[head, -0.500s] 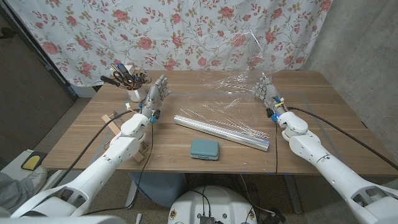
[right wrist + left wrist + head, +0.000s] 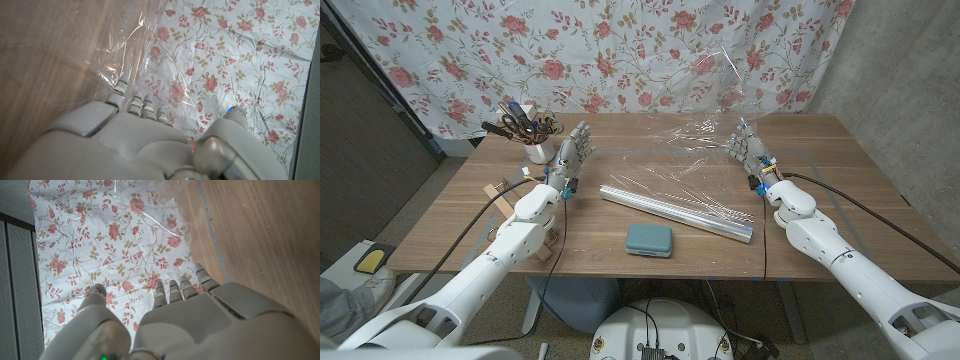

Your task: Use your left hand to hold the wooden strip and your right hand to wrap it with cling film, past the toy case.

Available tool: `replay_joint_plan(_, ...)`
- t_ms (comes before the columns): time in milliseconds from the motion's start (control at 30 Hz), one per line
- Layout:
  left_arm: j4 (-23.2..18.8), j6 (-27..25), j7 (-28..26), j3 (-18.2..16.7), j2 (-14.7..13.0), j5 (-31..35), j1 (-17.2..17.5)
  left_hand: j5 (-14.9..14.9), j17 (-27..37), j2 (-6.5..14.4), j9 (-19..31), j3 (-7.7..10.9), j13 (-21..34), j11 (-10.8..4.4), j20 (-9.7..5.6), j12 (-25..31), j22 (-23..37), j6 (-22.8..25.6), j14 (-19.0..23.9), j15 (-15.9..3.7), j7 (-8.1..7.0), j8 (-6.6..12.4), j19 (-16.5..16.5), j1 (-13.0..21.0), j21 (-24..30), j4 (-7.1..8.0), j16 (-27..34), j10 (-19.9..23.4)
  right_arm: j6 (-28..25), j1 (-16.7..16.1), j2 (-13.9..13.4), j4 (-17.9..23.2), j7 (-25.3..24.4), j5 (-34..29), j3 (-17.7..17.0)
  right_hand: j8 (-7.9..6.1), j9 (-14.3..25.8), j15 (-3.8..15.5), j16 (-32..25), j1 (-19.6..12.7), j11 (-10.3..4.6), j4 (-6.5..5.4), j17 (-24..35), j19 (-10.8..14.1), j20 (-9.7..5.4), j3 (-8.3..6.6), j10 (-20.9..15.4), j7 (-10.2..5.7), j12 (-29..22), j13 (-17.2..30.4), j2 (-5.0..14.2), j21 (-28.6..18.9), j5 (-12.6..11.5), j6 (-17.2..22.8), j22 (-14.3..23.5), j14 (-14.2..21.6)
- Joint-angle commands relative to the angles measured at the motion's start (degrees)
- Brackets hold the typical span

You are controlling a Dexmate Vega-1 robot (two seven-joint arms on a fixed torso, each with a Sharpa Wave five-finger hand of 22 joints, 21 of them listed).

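A rose-print curtain (image 2: 620, 50) hangs behind the wooden table (image 2: 820, 215), flanked by grey walls (image 2: 900, 70).

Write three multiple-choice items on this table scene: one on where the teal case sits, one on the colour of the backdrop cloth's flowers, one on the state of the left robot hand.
1. Where does the teal case lie?
A. On the table's near side, in front of the cling film roll
B. Inside the white cup
C. On the floor

2. What colour are the flowers on the backdrop cloth?
A. Blue
B. Pink-red
C. Yellow

3. What is the left robot hand doing?
A. Gripping scissors
B. Holding the teal case
C. Raised with fingers apart, holding nothing

Answers: 1 A, the case lies nearer the robot than the roll; 2 B, rose prints show pink-red on white; 3 C, its fingers are spread, with nothing between them.
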State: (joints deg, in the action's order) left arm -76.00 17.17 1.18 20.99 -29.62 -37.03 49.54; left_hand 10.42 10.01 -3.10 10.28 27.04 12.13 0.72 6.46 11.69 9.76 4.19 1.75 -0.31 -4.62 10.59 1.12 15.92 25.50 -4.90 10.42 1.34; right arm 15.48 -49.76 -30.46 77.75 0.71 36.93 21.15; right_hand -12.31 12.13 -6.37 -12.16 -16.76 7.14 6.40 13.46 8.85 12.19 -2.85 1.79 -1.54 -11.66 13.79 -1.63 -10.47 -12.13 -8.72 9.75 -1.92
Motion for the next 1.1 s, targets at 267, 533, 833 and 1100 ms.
replay_joint_plan(267,0.17,1.91,0.27,-0.27,-1.31,1.55,0.52,0.22,0.18,0.25,0.28,0.38,0.08,0.15,0.17,0.55,0.06,0.33,0.86,-0.21,-0.64,0.36,0.52,0.51,-0.58,-0.34,0.46,0.95,1.82,-1.93,0.09,2.93,-2.06,-0.94,-0.45,-0.35,0.10,-0.56,-0.18,-0.59,0.73,0.16,0.03,-0.92,0.11,-0.12,0.01,0.33,-0.30,0.01,0.25,-0.06,-0.13,-0.13,0.25,0.02)
replay_joint_plan(533,0.09,3.51,0.57,-0.46,-1.16,1.68,1.02,0.20,0.14,0.41,0.27,0.37,-0.03,0.33,-1.31,0.61,0.03,0.44,0.70,0.15,-0.40,0.36,0.78,0.74,-1.04,-0.64,0.37,1.07,3.92,-2.87,-0.18,3.34,-1.59,-1.32,-0.84,-0.13,-0.01,-0.73,0.82,-0.96,0.15,0.41,-0.45,-2.80,-0.05,0.05,0.55,0.78,0.08,-0.66,-0.05,0.38,0.10,-0.07,0.09,-2.52)
replay_joint_plan(833,-0.43,4.64,-0.56,-0.24,-1.38,3.01,2.50,0.17,0.14,0.42,0.27,0.29,-0.08,0.45,-1.83,0.59,0.02,0.42,0.49,0.23,-0.23,0.33,0.64,0.76,-1.46,-0.78,0.29,1.00,6.33,-2.66,0.00,1.76,0.37,-1.74,-0.58,0.14,-0.04,-0.32,1.18,-1.13,0.55,0.47,-0.60,-3.83,-0.05,0.06,1.37,1.38,0.38,-0.91,-0.01,0.47,0.18,-0.57,0.06,-3.89)
replay_joint_plan(1100,2.83,8.63,1.25,-0.13,0.29,2.48,3.11,0.14,0.14,0.44,0.27,0.18,-0.15,0.41,-2.05,0.54,0.02,0.51,0.12,0.16,-0.21,0.34,0.65,0.74,-1.87,-0.92,0.17,0.86,4.34,-4.47,-1.38,5.59,-2.53,-3.34,-0.56,0.22,-0.06,-0.22,1.23,-1.31,0.74,0.50,-0.69,-4.70,-0.23,-0.01,1.77,1.62,0.47,-1.07,0.15,0.56,0.21,-0.74,0.05,-4.43)
